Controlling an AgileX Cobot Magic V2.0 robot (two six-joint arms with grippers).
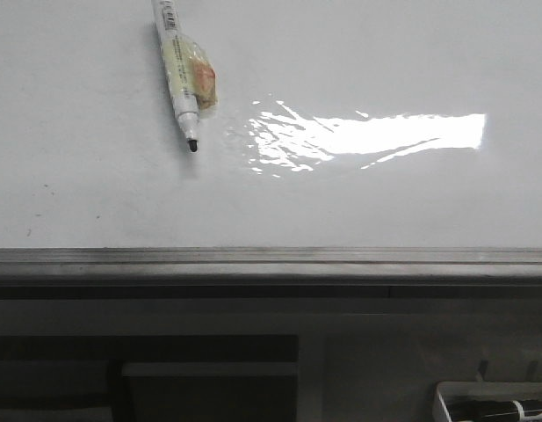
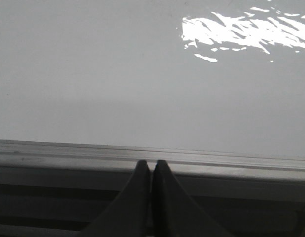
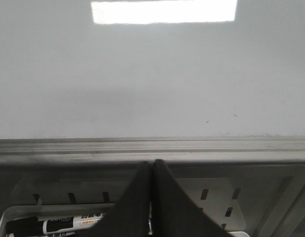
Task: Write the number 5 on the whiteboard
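Front camera looking forward and down over the glossy white flat whiteboard; both wrist cameras sitting low behind its grey metal edge strip, sharing the bright glare patch.

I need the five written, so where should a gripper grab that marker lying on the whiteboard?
Grip the marker mid-barrel, around the taped section, coming straight down onto the whiteboard with fingers across its width. It lies flat, uncapped tip nearest the robot, so that keeps the tip clear.

Only gripper tips show. The left gripper has two matte black jaws, smooth and unmarked, narrow at the tips and flaring outward toward the base. The right gripper looks identical: dark, curved, plain.
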